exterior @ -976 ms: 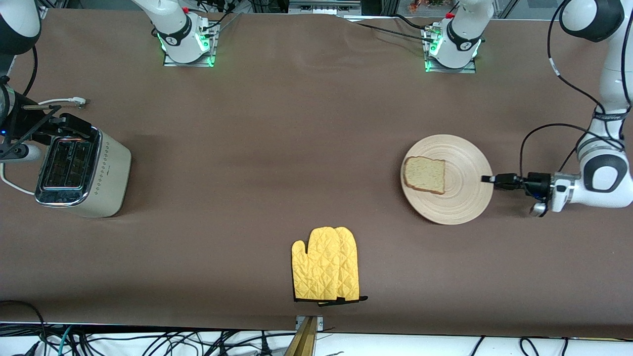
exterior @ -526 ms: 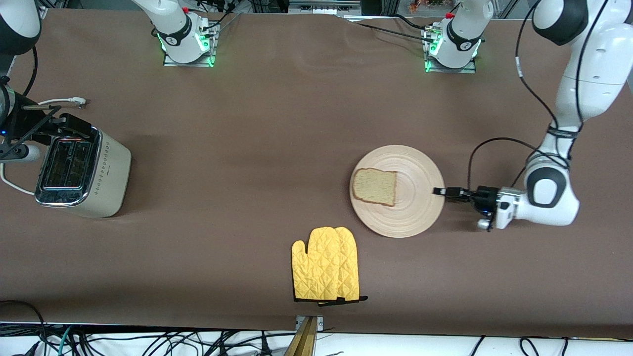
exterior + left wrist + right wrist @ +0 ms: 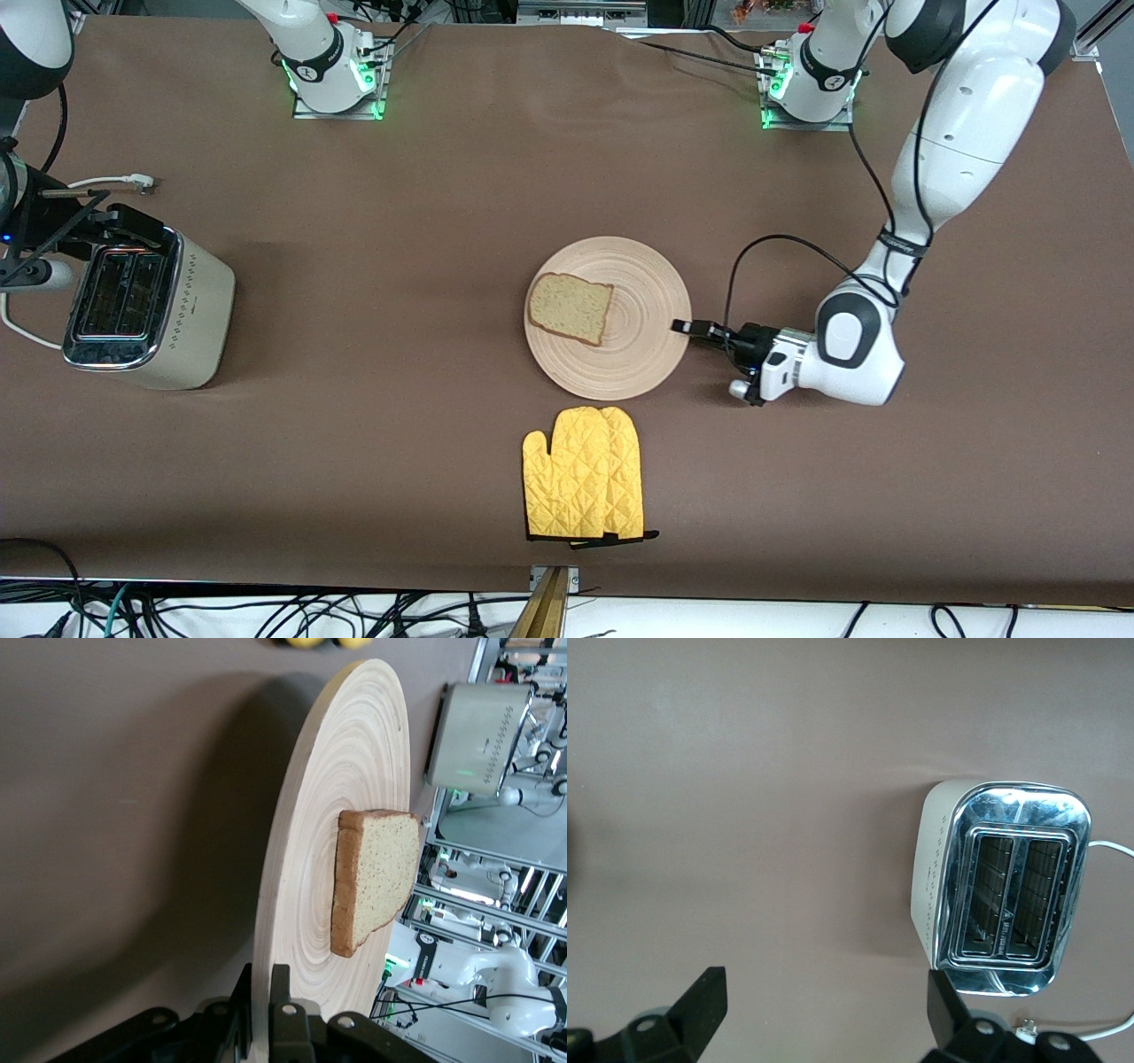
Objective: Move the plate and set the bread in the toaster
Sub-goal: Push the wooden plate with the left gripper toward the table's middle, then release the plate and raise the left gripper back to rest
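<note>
The pale wood plate (image 3: 642, 350) is at the table's middle, just farther from the front camera than the yellow mitts. The bread (image 3: 571, 307) lies on it, on the part toward the right arm's end. My left gripper (image 3: 682, 326) is shut on the plate's rim at the edge toward the left arm's end. The left wrist view shows the gripper (image 3: 263, 992) with one jaw on each face of the plate (image 3: 328, 815), and the bread (image 3: 376, 877). The toaster (image 3: 146, 306) stands at the right arm's end. My right gripper (image 3: 824, 1005) is open and empty above the table beside the toaster (image 3: 1005, 877).
A pair of yellow oven mitts (image 3: 583, 472) lies near the table's front edge, close to the plate. The toaster's white cord (image 3: 115, 182) runs on the table farther from the front camera than the toaster. Brown table stretches between plate and toaster.
My left gripper has carried the plate with the bread from the left arm's end to the table's middle, close to the mitts. The right arm has not moved.
</note>
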Controlling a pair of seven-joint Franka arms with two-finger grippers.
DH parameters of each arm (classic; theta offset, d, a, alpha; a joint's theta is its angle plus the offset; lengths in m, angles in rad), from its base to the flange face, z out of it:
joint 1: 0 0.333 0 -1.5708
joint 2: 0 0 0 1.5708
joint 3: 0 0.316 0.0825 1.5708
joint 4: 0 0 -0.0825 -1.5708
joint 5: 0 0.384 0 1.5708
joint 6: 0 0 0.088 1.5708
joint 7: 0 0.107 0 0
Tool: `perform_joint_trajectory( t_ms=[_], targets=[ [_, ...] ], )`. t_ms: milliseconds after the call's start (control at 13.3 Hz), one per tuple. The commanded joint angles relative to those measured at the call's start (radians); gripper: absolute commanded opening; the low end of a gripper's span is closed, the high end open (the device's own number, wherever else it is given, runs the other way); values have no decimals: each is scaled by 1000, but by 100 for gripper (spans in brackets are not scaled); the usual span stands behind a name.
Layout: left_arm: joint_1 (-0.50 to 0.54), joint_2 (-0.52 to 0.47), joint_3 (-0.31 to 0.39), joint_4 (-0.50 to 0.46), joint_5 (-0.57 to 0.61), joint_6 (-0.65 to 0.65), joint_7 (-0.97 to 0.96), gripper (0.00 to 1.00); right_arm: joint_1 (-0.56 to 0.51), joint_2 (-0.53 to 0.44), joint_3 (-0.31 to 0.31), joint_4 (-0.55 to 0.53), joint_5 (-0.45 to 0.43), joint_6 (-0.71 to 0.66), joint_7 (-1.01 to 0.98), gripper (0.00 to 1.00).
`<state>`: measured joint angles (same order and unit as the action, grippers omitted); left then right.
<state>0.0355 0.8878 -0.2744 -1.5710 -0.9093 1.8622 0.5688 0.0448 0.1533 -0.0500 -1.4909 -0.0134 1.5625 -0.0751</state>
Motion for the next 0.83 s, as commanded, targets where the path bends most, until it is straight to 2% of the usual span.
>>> perform_joint_trajectory(
  t_ms=[0, 225, 526, 601, 676, 751],
  targets=[
    [-31, 9, 3, 5, -74, 20, 81, 0, -6, -6, 7, -8, -11, 2, 14, 100],
    [-58, 40, 3, 6, -121, 29, 170, 0, -8, -6, 7, -8, -13, 2, 14, 100],
    [-98, 46, 3, 6, -120, 86, 177, 0, -8, -1, 7, -8, -13, 2, 12, 100],
    [-97, 43, 3, 6, -120, 89, 177, 25, -8, -1, 6, -6, -13, 2, 12, 100],
    [-89, 37, 3, 6, -111, 83, 177, 94, -8, -1, 6, -8, -13, 2, 14, 100],
    [-80, 28, 3, 6, -105, 77, 166, 100, -8, -1, 6, -8, -11, 2, 12, 100]
  ],
)
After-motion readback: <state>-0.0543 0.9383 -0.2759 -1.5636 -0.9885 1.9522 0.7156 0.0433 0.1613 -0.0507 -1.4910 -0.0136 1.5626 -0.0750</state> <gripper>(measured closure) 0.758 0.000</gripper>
